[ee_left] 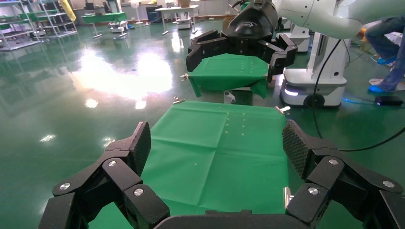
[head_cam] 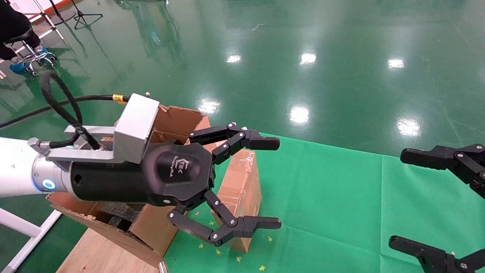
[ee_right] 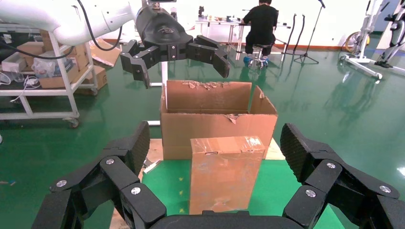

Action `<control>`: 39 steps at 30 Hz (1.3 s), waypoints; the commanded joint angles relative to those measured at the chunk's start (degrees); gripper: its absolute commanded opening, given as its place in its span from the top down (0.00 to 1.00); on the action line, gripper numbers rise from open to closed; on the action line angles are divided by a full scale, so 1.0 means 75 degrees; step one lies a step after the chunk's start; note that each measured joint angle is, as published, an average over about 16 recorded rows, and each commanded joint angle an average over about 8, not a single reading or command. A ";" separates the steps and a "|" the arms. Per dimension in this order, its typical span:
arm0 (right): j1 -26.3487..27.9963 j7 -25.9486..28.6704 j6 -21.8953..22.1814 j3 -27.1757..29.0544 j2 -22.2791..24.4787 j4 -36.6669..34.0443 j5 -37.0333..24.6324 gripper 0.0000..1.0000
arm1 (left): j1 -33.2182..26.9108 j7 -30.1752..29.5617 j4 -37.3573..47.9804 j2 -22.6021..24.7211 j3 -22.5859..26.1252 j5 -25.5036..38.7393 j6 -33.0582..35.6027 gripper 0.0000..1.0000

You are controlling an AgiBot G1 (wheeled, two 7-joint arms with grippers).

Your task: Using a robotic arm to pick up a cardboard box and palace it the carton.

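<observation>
Approach step, nothing grasped yet. Left gripper [head_cam: 274,184] hangs wide open and empty above the cardboard box [head_cam: 240,189], which stands upright on the green cloth [head_cam: 341,197] just beside the carton [ee_right: 217,119]. Right gripper [head_cam: 424,201] waits off to the side (open, empty). Next: descend, straddle the box.

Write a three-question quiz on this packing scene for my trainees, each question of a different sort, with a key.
1. True or false: the left gripper is shut on the cardboard box.
2. Multiple choice: where does the cardboard box stand? A) inside the carton; B) upright on the green cloth beside the carton; C) on the bare floor.
3. Fill the gap: the right gripper hangs with its fingers ____ at the right edge of the head view.

Key
1. False: its fingers are spread and hold nothing.
2. B.
3. open.
</observation>
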 commanded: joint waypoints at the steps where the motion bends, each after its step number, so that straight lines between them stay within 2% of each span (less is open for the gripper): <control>1: 0.0000 0.0000 0.0000 0.0000 0.0000 0.0000 0.0000 0.44 | 0.0051 0.0019 0.0013 -0.0011 -0.0024 -0.0060 -0.0001 0.00; 5: 0.0000 0.0000 0.0000 0.0000 0.0000 -0.0001 0.0000 0.92 | -0.0449 -0.0120 -0.0206 -0.0109 0.0277 0.0849 0.0011 0.00; 7: 0.0000 -0.0001 0.0000 -0.0001 0.0000 -0.0001 0.0000 1.00 | -0.0878 -0.0209 -0.0309 -0.0078 0.0520 0.1509 0.0058 0.00; 13: 0.0000 -0.0001 0.0001 -0.0001 0.0001 -0.0002 0.0000 1.00 | -0.1834 -0.0374 -0.0354 0.0162 0.1110 0.2698 0.0239 0.00; 20: 0.0000 -0.0002 0.0002 -0.0001 0.0001 -0.0003 0.0000 1.00 | -0.2015 -0.0430 -0.0277 0.0189 0.1308 0.3059 0.0314 0.00; 24: 0.0001 -0.0002 0.0003 -0.0002 0.0001 -0.0004 0.0000 1.00 | -0.2114 -0.0840 -0.0134 0.0168 0.1476 0.3383 0.0231 0.00; 32: 0.0001 -0.0003 0.0003 -0.0003 0.0002 -0.0005 0.0000 1.00 | -0.3033 -0.2728 0.0137 0.0558 0.2171 0.5187 0.0023 0.00; 39: 0.0002 -0.0003 0.0003 -0.0004 0.0002 -0.0005 0.0001 1.00 | -0.4094 -0.4928 0.0005 0.1169 0.2800 0.6934 0.0224 0.00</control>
